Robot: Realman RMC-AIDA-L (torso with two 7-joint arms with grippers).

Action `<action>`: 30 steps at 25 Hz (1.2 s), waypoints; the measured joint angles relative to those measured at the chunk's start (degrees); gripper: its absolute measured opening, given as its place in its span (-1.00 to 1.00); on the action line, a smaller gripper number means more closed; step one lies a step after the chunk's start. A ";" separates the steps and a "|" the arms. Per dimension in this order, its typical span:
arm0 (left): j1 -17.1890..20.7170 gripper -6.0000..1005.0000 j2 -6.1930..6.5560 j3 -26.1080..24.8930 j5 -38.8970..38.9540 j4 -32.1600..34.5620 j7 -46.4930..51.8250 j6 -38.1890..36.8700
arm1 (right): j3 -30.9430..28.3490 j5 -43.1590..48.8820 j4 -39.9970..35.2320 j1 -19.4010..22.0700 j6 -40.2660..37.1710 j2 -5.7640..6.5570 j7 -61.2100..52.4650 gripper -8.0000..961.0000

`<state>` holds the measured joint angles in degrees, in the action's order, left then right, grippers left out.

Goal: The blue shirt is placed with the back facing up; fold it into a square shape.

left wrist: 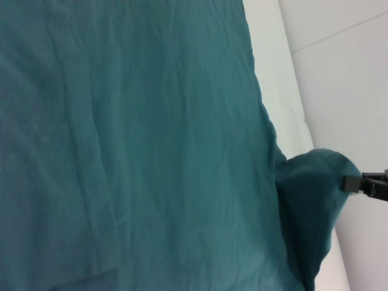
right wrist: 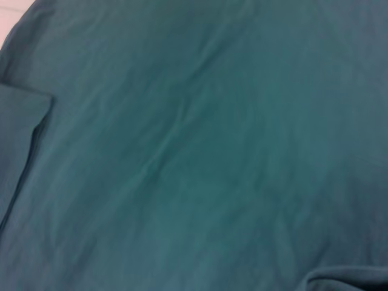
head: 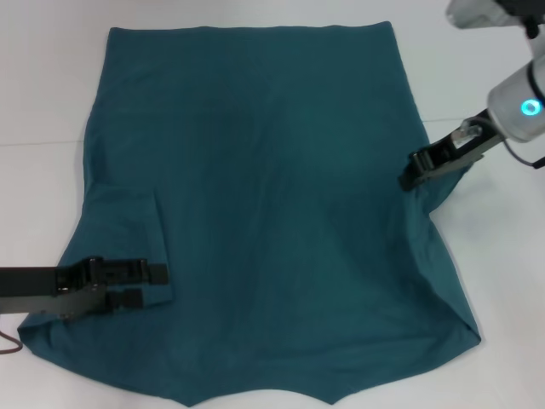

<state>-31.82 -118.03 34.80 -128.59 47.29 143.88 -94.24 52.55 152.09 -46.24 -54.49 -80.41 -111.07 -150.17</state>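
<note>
Spreading across most of the white table point(head: 51, 102), the blue shirt point(head: 272, 221) lies flat with its straight hem at the far edge and its neckline toward us at the near edge. Bare table remains along the far edge, down the left side beyond the shirt, and on the right past the sleeve, where we have the widest open room.

Our left gripper point(head: 134, 285) rests low over the near-left sleeve, which is already turned inward onto the body; its two dark fingers point(head: 155, 273) are parted, with nothing between them. Our right gripper point(head: 415, 176) sits at the shirt's right edge, at the sleeve; its fingers appear closed on the cloth, which bunches there.

The left wrist view adds what the head view does not: the right sleeve is lifted into a raised lobe, with the right gripper's dark tip point(left wrist: 364, 183) touching its outer edge, and pale table beyond. The right wrist view is filled with lightly creased teal fabric, showing the folded left sleeve's hemmed edge point(right wrist: 36, 130) and a sliver of table point(right wrist: 12, 18) at one corner.
</note>
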 joint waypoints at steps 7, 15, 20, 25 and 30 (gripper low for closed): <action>0.06 0.52 0.00 0.00 0.00 0.00 -0.01 0.11 | 3.22 0.03 -0.03 -1.63 0.57 -1.89 3.17 -0.85; 0.18 0.52 0.00 0.01 0.00 0.00 -0.01 0.18 | 7.64 0.08 0.13 -2.39 1.71 -2.88 3.70 -0.84; 0.18 0.52 0.00 -0.04 0.00 0.00 0.00 0.27 | 8.12 0.14 0.76 -2.44 1.88 -3.19 3.64 -0.84; 0.18 0.52 0.00 -0.14 0.00 0.00 -0.01 0.31 | 8.06 0.19 0.66 -2.47 1.86 -3.19 3.69 -0.60; 0.18 0.52 0.00 -0.57 0.00 0.00 -0.01 0.30 | 7.37 -0.19 0.34 -2.14 1.87 -3.19 4.54 -0.26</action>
<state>-31.64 -118.03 34.22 -128.59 47.29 143.87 -93.93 59.93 151.90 -45.90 -56.63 -78.54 -114.26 -145.63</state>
